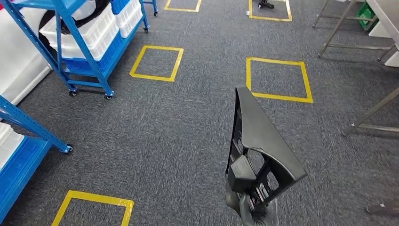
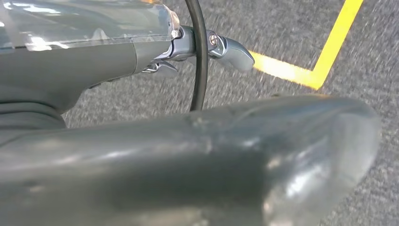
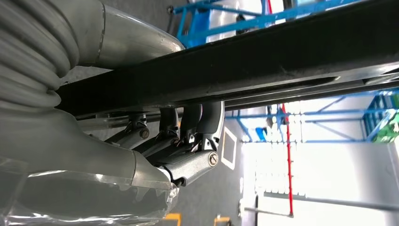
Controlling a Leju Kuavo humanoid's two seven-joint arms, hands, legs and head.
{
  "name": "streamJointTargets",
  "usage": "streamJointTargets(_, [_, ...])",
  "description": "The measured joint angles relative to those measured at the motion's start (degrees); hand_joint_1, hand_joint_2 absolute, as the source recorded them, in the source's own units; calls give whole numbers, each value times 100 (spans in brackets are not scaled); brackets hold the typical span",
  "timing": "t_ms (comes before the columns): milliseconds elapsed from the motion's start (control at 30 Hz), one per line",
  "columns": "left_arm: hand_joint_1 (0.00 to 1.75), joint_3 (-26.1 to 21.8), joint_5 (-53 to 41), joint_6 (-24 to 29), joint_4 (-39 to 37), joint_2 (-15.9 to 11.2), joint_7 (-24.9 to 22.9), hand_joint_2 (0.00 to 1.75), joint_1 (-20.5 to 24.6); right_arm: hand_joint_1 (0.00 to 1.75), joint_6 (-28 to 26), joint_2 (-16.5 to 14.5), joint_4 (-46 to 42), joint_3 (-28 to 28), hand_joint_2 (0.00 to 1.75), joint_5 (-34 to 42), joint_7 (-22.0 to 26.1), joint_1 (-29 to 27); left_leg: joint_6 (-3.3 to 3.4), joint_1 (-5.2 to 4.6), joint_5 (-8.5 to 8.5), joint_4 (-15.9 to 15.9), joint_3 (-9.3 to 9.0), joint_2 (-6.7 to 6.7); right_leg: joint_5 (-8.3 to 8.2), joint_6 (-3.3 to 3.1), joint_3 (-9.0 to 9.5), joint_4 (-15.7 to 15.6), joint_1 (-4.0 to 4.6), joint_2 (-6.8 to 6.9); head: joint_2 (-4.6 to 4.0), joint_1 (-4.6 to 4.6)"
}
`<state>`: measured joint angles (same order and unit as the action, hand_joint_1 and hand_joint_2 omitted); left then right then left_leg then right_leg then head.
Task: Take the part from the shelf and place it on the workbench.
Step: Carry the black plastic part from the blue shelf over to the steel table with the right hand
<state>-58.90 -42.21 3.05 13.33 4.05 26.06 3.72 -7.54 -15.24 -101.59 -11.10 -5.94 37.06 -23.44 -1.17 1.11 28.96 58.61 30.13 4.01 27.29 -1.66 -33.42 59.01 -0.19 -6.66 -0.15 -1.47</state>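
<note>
Standing upright over the grey carpet (image 1: 155, 132), a black triangular plastic part (image 1: 261, 141) with cut-out openings is carried low in front of the robot, its pointed tip up and its wider end down where the right hand (image 1: 251, 207) grips it from beneath. From the right wrist, that hand (image 3: 160, 150) has its dark fingers (image 3: 188, 127) curled up around the lower edge of the part (image 3: 282, 52), which runs as a long black bar across the picture; the grip is closed on it. The left hand (image 2: 188, 52) hangs over the carpet (image 2: 263, 28) beside a corner of yellow floor tape (image 2: 324, 61); a grey fingertip (image 2: 233, 52) sticks out past a black cable (image 2: 200, 56), and whether that hand is spread or closed I cannot tell. Yellow tape squares (image 1: 278, 80) mark the floor ahead of the part. Off to the left, a blue wheeled shelf rack (image 1: 80, 52) holds white bins (image 1: 89, 30), and another blue rack (image 1: 19, 141) sits nearer. Grey metal legs of a stand (image 1: 371, 113) show at the far right
</note>
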Motion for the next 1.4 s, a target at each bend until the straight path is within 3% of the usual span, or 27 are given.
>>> streamJointTargets(33, [0,-33,11,47,2,-53,-21,0,1,175,1,5,1,-3,175,13,4,-8,19,-7,25,-47,-19,33,-14,34,-29,6,-5,-68,0,1])
streamJointTargets(100, [0,-79,-2,199,8,-148,-37,0,22,175,8,14,-7,-3,175,31,19,-56,82,-9,-1,-89,-38,-85,-37,104,-70,5,-20,-123,0,1])
streamJointTargets(167, [0,-105,-54,396,17,-215,-35,0,43,175,31,17,-40,5,175,37,48,-123,165,1,-43,-144,-59,-226,115,148,-173,217,0,177,0,2])
streamJointTargets(233, [0,-117,-173,525,22,-251,-93,0,23,175,101,15,-86,29,175,46,93,-189,215,-14,-53,-166,-65,-391,477,173,-466,833,4,536,0,4])
streamJointTargets(300, [0,-100,-386,579,21,-236,-286,0,-9,175,249,-10,-128,107,175,37,141,-289,229,-34,-41,-164,-64,-568,719,196,-763,1443,-18,619,0,4])
streamJointTargets(333, [0,-74,-507,597,20,-205,-418,0,-16,175,341,-41,-150,172,175,16,163,-356,229,-39,-32,-163,-67,-653,691,202,-789,1507,-23,635,0,4])
streamJointTargets(400, [0,-3,-692,618,19,-116,-641,0,-19,175,492,-125,-190,308,175,-30,189,-458,213,-44,-8,-162,-93,-804,375,188,-504,1009,-18,723,0,4])
streamJointTargets(467, [0,57,-788,627,17,-24,-768,0,-28,175,567,-200,-237,406,175,-66,200,-492,172,-66,29,-156,-134,-937,120,136,-94,264,29,987,0,3])
streamJointTargets(533, [0,101,-860,633,8,66,-898,0,-36,175,617,-270,-291,482,175,-103,210,-515,126,-92,65,-150,-166,-1063,77,84,56,-38,83,1104,0,2])
streamJointTargets(600, [0,145,-892,639,-2,138,-983,0,-27,175,647,-329,-351,557,175,-128,217,-574,74,-91,99,-147,-189,-1156,53,35,45,-63,85,958,0,2])
streamJointTargets(667, [0,172,-881,646,-4,178,-932,0,-19,175,649,-375,-421,612,175,-136,219,-638,18,-65,249,15,-149,-938,19,-25,54,-110,55,829,0,1])
streamJointTargets(733, [0,177,-862,646,-4,193,-844,0,-40,175,646,-416,-470,639,175,-138,221,-663,-14,-42,604,617,103,-586,-4,-71,57,-131,38,699,0,1])
streamJointTargets(800, [0,177,-854,645,-4,197,-805,0,-71,175,646,-439,-488,667,175,-138,220,-679,-27,-37,882,1340,449,-464,-9,-87,52,-122,44,538,0,1])
streamJointTargets(833, [0,177,-854,644,-4,199,-793,0,-78,175,646,-444,-493,688,175,-138,220,-692,-29,-37,867,1488,535,-450,-9,-88,51,-110,47,450,0,1])
streamJointTargets(867, [0,177,-851,641,-4,202,-773,0,-80,175,646,-446,-495,705,175,-138,219,-701,-25,-36,734,1403,519,-439,-7,-86,52,-92,46,363,0,1])
streamJointTargets(900, [0,177,-843,636,-4,204,-733,0,-78,175,646,-450,-495,719,175,-138,219,-706,-18,-33,512,1103,401,-399,-2,-78,51,-69,42,275,0,1])
streamJointTargets(967, [0,177,-822,613,-4,207,-597,0,-76,175,644,-461,-499,732,175,-144,219,-706,2,-13,167,354,91,-141,16,-44,29,-6,34,109,0,1])
streamJointTargets(1033, [0,177,-814,607,-4,208,-431,0,-73,175,634,-471,-505,739,175,-187,217,-707,37,-15,91,8,-42,50,8,23,-22,29,21,-33,0,1])
streamJointTargets(1100, [0,176,-798,592,-5,204,-310,0,-48,175,621,-475,-508,742,175,-272,213,-715,105,-31,72,-29,-44,-32,-32,104,-64,18,3,-158,0,1])
streamJointTargets(1133, [0,174,-786,567,-5,202,-282,0,-27,175,613,-476,-508,743,175,-311,211,-720,149,-28,45,-58,-54,-105,-18,131,-87,41,5,-115,0,2])
streamJointTargets(1200, [0,168,-767,513,-6,195,-290,0,-8,175,590,-476,-508,746,175,-371,210,-705,237,-9,-11,-122,-65,-267,192,169,-239,343,24,190,0,8])
streamJointTargets(1233, [0,162,-767,501,-6,189,-308,0,-15,175,578,-476,-507,747,175,-385,209,-692,257,-19,-22,-131,-62,-355,381,181,-383,649,23,395,0,10])
streamJointTargets(1300, [0,151,-767,493,-6,175,-340,0,-45,175,558,-476,-504,748,175,-396,208,-671,270,-40,-21,-132,-44,-535,701,217,-701,1320,-2,585,0,12])
streamJointTargets(1333, [0,148,-766,491,-7,170,-350,0,-52,175,552,-476,-501,750,175,-396,206,-670,268,-47,-17,-131,-40,-627,736,230,-776,1490,-17,618,0,11])
streamJointTargets(1367, [0,147,-765,489,-7,166,-362,0,-51,175,548,-476,-499,751,175,-396,204,-670,263,-49,-11,-131,-41,-711,664,236,-745,1455,-28,645,0,11])
streamJointTargets(1400, [0,146,-764,488,-7,164,-380,0,-44,175,546,-476,-498,753,175,-399,203,-669,253,-50,-2,-130,-50,-789,507,234,-602,1214,-33,683,0,11])
